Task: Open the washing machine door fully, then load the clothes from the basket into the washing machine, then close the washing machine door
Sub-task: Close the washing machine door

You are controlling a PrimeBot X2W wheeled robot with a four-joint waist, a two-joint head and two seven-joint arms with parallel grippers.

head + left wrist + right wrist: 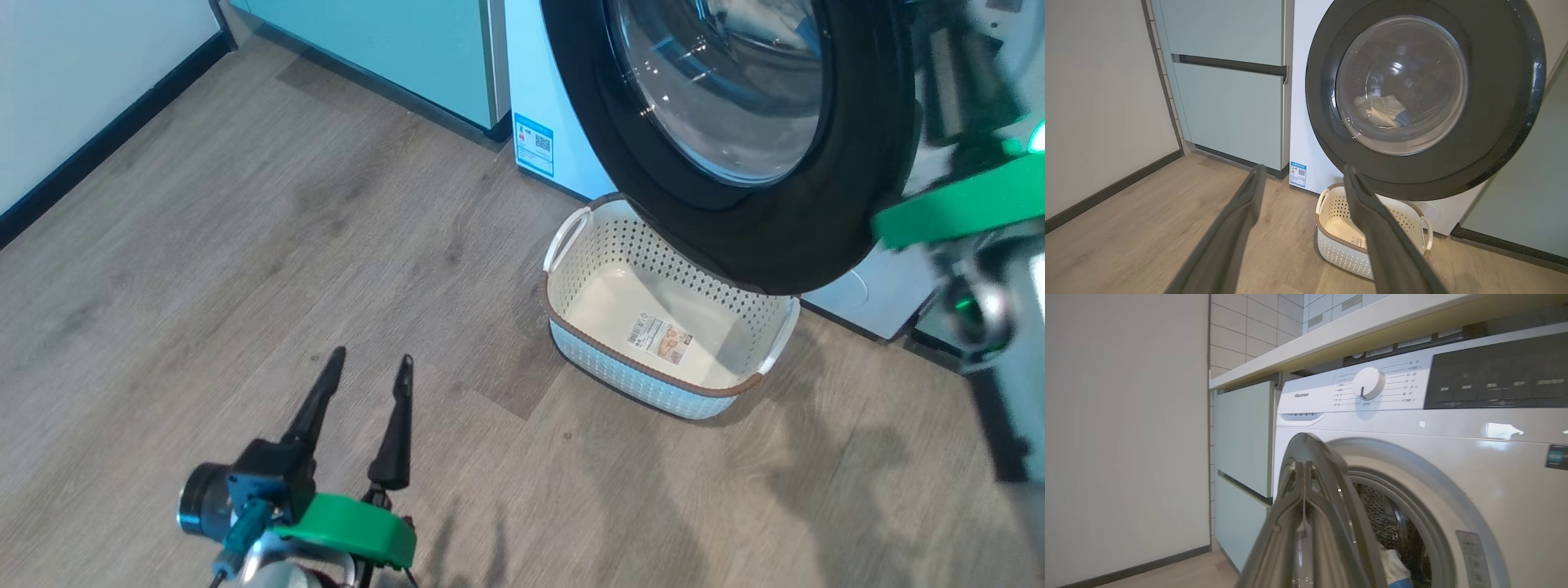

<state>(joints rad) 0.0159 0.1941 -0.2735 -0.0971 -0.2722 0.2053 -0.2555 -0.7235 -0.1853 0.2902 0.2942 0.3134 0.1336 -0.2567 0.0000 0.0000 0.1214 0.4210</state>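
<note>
The washing machine [1453, 428] is white, and its door [767, 237], black-rimmed with a glass bowl, stands part-way open. The door [1339, 482] is edge-on in the right wrist view, with the steel drum beside it. Pale yellow clothes [1392, 565] with blue trim lie in the drum and show through the door glass as clothes [1380, 110]. The basket [588, 286] sits on the floor under the door, empty, with a label on its bottom. My right gripper [1304, 465] is shut, its tips at the door's edge; contact is unclear. My left gripper [369, 363] hangs open over the floor, left of the basket.
Pale green cabinets [1229, 106] stand left of the washer, and another green panel [1527, 183] on its right. A white wall with a dark skirting [106, 139] runs along the left. A worktop [1372, 326] lies over the machine. My right arm [963, 204] is blurred beside the door.
</note>
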